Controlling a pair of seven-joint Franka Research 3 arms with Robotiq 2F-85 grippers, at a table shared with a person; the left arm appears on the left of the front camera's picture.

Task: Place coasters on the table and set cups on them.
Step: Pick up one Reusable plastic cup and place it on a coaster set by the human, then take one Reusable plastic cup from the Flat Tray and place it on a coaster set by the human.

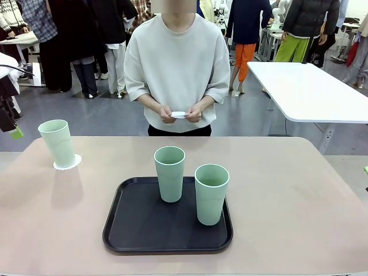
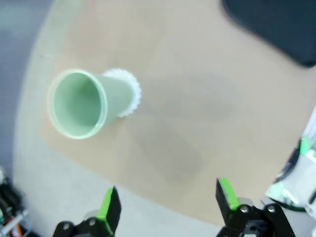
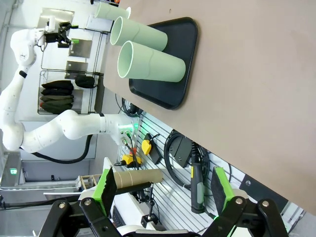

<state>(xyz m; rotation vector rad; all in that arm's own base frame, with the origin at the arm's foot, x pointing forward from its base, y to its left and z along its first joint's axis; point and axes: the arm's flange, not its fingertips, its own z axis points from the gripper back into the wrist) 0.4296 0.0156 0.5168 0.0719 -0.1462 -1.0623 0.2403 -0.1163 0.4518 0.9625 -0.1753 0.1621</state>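
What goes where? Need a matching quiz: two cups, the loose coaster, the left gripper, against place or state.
Things:
1. leftmost cup
2. middle cup
3. loose coaster
4. left gripper

Place or state:
A. in the person's hands
B. on the black tray
C. open, empty
D. on a coaster on the table

Pairs: 1-D, 2-B, 3-A, 4-C.

On your beige-pink table [image 1: 299,195] two things lie directly. A white lacy coaster [image 1: 77,161] sits near the far left corner, with a mint-green cup [image 1: 57,142] standing on it. A black rounded tray [image 1: 138,227] lies by the middle of the near edge, well apart from the coaster.
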